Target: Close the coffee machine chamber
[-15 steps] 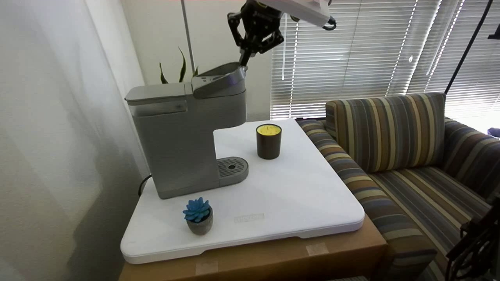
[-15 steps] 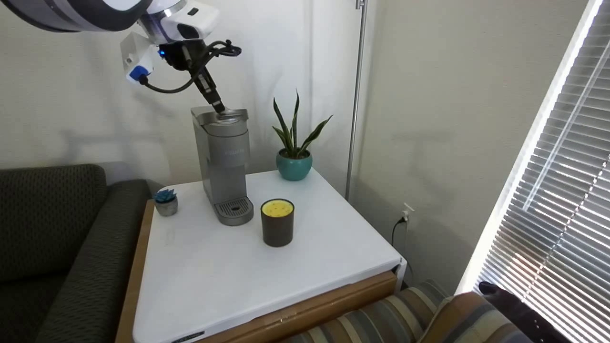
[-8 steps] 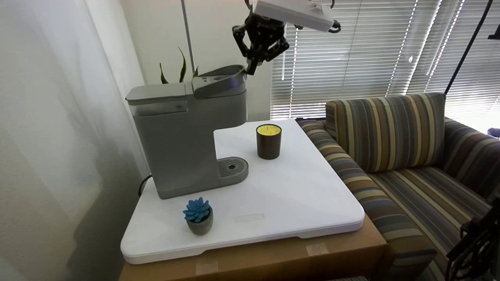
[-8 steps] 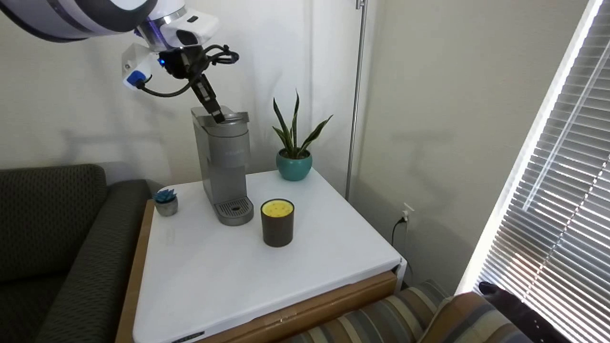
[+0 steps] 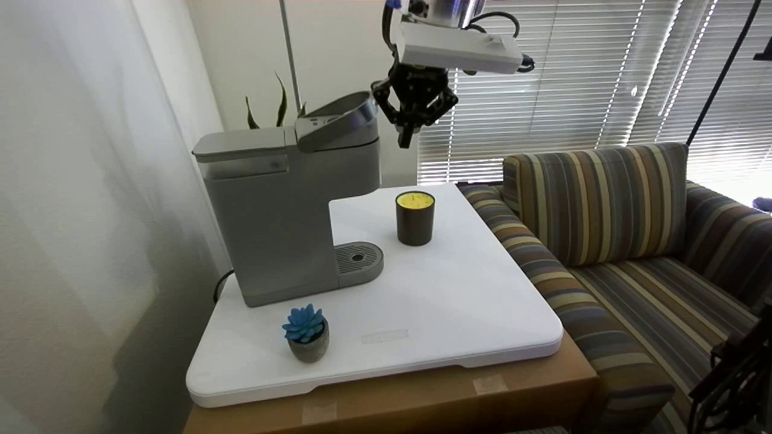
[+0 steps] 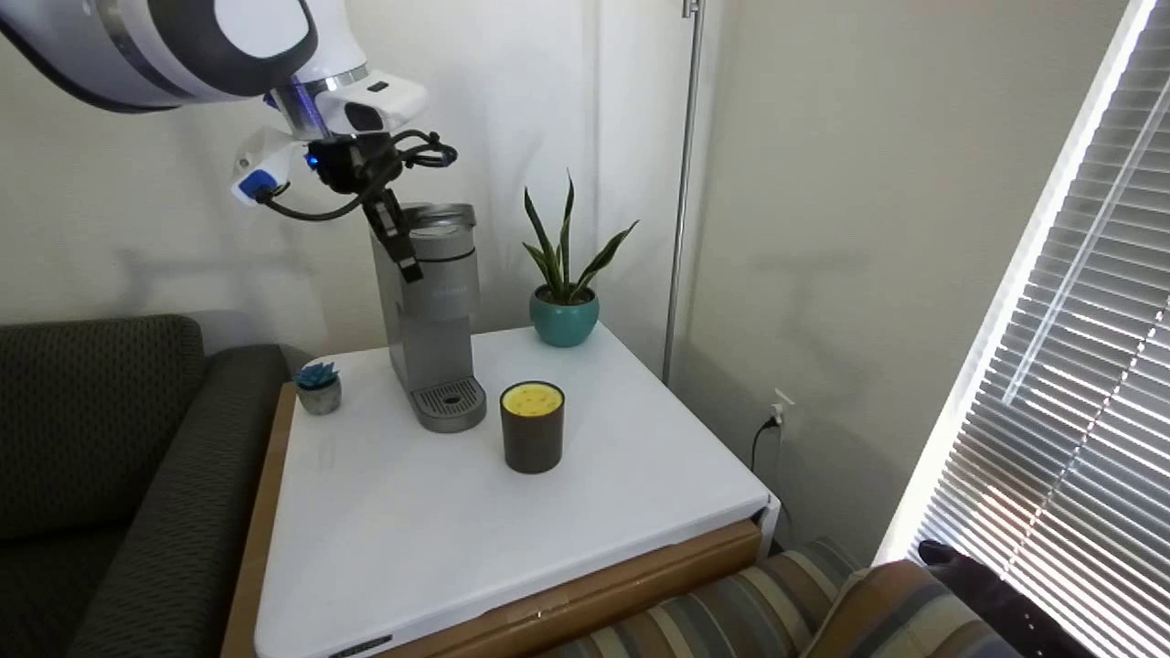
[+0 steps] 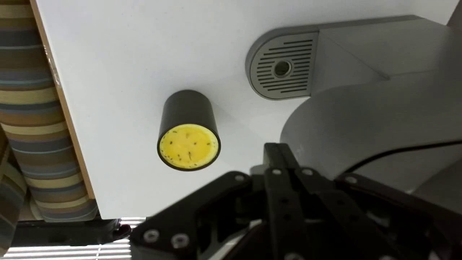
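A: White surface (image 5: 476, 301): what's the main item on it?

B: Coffee machine (image 5: 283, 229), upright, set toward one edge.

A: And the tool (image 5: 404, 143), in an exterior view?

B: Hangs just in front of the coffee machine's upper part, tips lower than the top front edge & apart from the body. Can't tell if a knuckle higher up brushes anything. Wrist view has its two halves flush together, nothing btwn.

A: Chamber lid (image 5: 341, 134)?

B: On top of the coffee machine, at the front. Its front edge tilts up, so IMO it's not fully seated. I'd call the step in hand the closing press, prob. partway, not done.

A: Nxt move?

B: Lift the tool above that front edge, halves kept together, bring it over the lid, then press down, firm & steady, till it seats. Pushing fwd at this ht. would prob. hit the coffee machine's face, not the lid.

A: Smaller stuff?

B: Candle jar (image 5: 415, 223), in front of the coffee machine & apart from it. Then the potted succulent (image 5: 307, 336), off to its side. Neither in the way of a press, AFAICT.
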Motion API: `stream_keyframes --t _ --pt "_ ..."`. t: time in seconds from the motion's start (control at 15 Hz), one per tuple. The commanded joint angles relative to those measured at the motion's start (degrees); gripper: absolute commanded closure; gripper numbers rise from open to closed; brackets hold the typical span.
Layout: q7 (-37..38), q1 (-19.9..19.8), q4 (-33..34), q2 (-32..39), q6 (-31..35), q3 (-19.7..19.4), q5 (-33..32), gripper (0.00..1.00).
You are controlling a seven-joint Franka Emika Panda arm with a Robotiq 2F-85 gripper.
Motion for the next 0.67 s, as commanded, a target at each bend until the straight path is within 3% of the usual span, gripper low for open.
stream_keyframes --t 0.0,0.2,0.6 --pt "0.5 -1.5 1.0 1.2 -2.3 1.4 -1.1 1.0" --pt "1.4 -0.7 1.3 -0.8 -2.9 0.8 -2.9 1.0" --pt "7.9 0.1 2.0 -6.4 -4.1 0.6 -13.9 1.0"
